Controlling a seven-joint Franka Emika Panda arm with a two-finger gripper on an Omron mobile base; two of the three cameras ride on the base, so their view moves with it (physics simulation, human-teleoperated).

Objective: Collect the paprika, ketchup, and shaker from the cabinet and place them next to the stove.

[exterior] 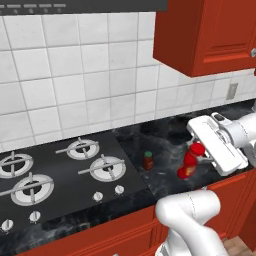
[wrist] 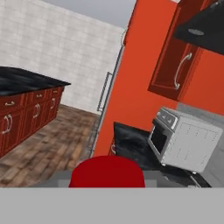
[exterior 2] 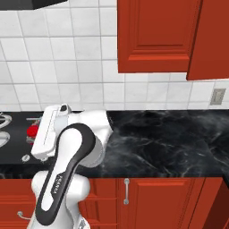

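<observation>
**Ketchup held tilted over the surface, tip-over risk on release**

My jaws are pinching the ketchup near its cap; the gripper has it leaning, base low over the dark surface, right of the stove. The paprika already stands just beside the stove, near the bottle. If I let go at this tilt, I judge the tall bottle may topple, roll, or knock the paprika. I can't tell if its base touches yet. Shaker not placed.

No legible text, label or number except the lettering on my arm.
</observation>
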